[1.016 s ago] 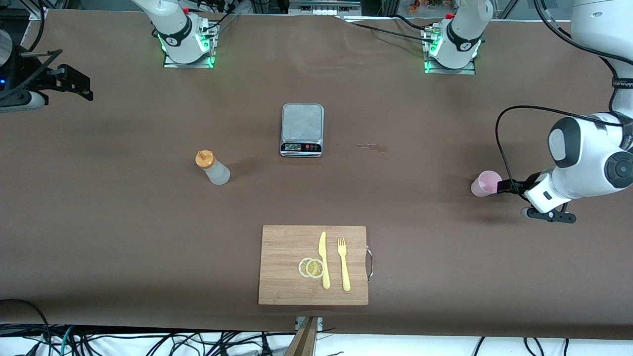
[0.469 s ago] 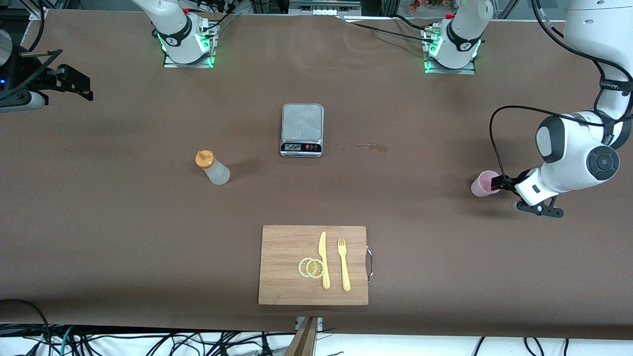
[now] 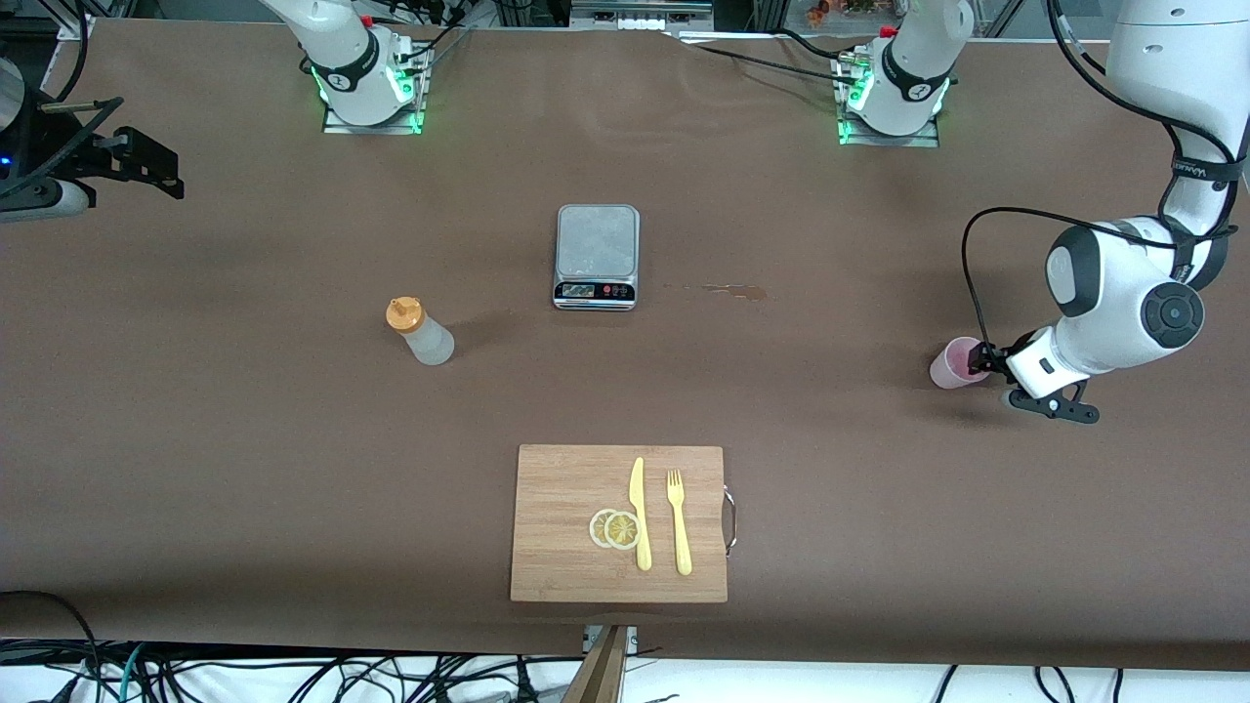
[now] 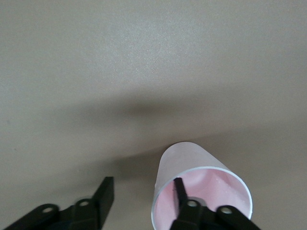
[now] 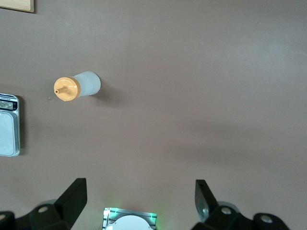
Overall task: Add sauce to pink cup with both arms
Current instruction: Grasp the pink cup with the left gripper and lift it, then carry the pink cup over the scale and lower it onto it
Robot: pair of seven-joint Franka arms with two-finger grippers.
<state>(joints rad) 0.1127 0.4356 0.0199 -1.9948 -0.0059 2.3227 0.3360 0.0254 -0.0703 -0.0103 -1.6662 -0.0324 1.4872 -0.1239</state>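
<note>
Here, pink cup (image 3: 955, 364) standing upright on the brown table (image 3: 244, 439), at mid-height of the front view, close to the left arm's end. Left gripper (image 3: 980, 362) down at the cup's rim, claw spread fairly wide: in the left wrist view, one finger (image 4: 181, 192) dipping inside the pink mouth, the other finger (image 4: 104, 195) outside, apart from the wall. Not closed on the cup. White left arm curving down from the upper corner of the frame, black cable looping beside it.

Sauce bottle (image 3: 422, 334) at the same mid-height, toward the right arm's end, well apart from the cup. Whitish body, orange cap and nozzle; standing alone, untouched.

Right gripper (image 5: 138, 186) waiting high over the table near the right arm's end, claw opened wide, with the bottle showing far below in the right wrist view.

Between bottle and cup, slightly higher in the front view, a silver kitchen scale (image 3: 597, 256), a small dark stain (image 3: 734, 289) on the table just beside it.

Lower middle of the frame: wooden board (image 3: 552, 561) carrying two overlapping lemon slices (image 3: 614, 529), a yellow knife (image 3: 640, 514) touching them, and a yellow fork (image 3: 678, 523) beside the knife.

Along the top edge, both arm bases lit green.
</note>
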